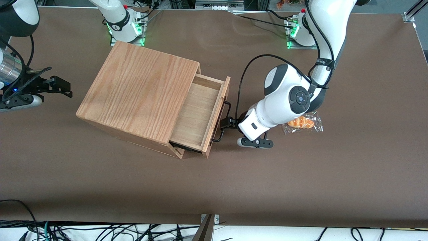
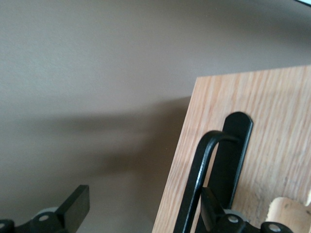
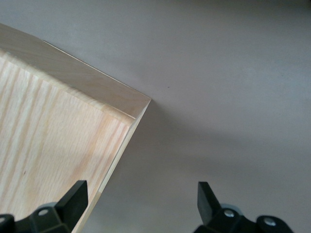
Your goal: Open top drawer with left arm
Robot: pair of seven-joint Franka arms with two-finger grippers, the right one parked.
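One drawer (image 1: 197,115), the cabinet's (image 1: 140,97) top one, stands well out near the table's middle. I see my gripper (image 1: 226,122) spread around its handle (image 1: 221,121), one finger (image 2: 218,213) inside; next, release and back off.

The left arm (image 1: 291,100) bends low toward the drawer's handle, its gripper (image 1: 227,122) with fingers spread apart

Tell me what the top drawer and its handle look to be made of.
The top drawer, pulled partly out: pale wood, matte, visible grain. Its handle: a thin black bar, probably painted metal with a slight sheen. The left arm's gripper is at that handle.
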